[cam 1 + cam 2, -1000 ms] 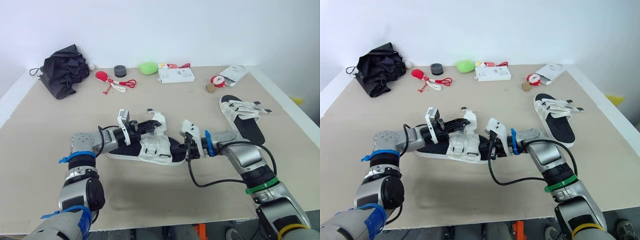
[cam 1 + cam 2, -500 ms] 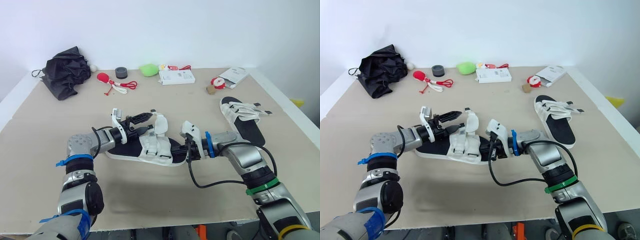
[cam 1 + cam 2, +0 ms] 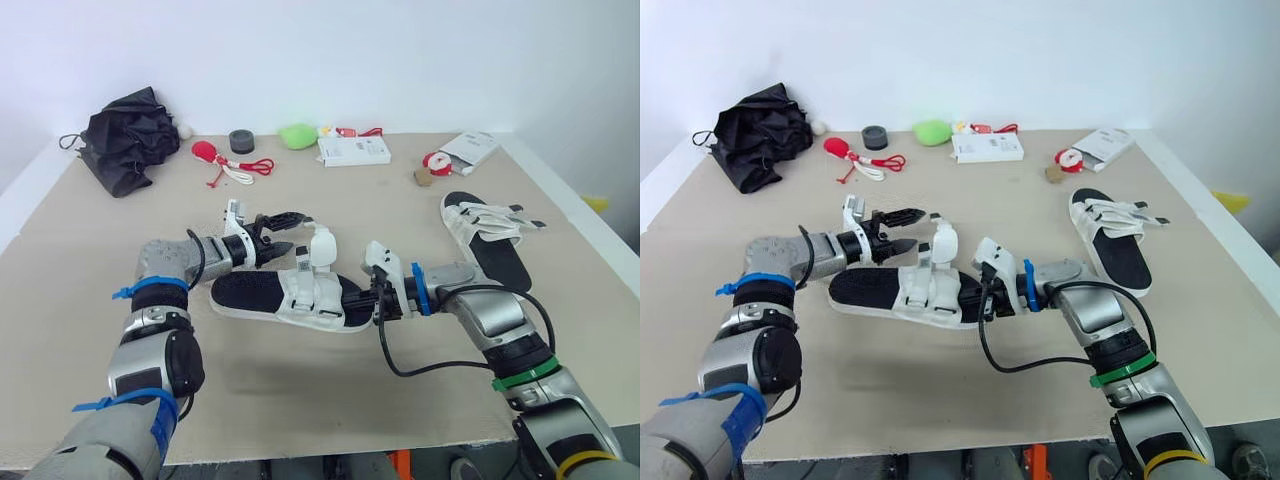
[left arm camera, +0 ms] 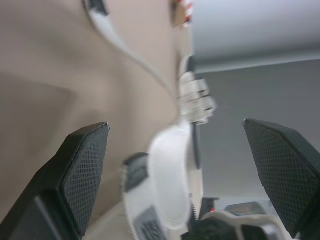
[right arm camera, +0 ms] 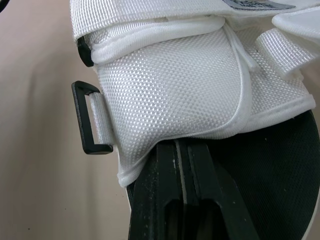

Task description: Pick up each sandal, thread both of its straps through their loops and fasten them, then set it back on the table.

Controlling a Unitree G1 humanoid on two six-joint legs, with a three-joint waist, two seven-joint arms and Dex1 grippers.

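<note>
L arm reaches inward, left pincer (image 3: 283, 232) released beside black-soled white-strapped fabric sandal (image 3: 250, 292). R forearm angled inward, right pincer (image 3: 372, 300) clenched on sandal's end.

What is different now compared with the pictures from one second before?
The left gripper has let go of the white strap and drawn back to the robot's left, off the near sandal; it is open now, and the strap stands upright. The right gripper stays shut on that sandal. The far sandal has not moved.
</note>
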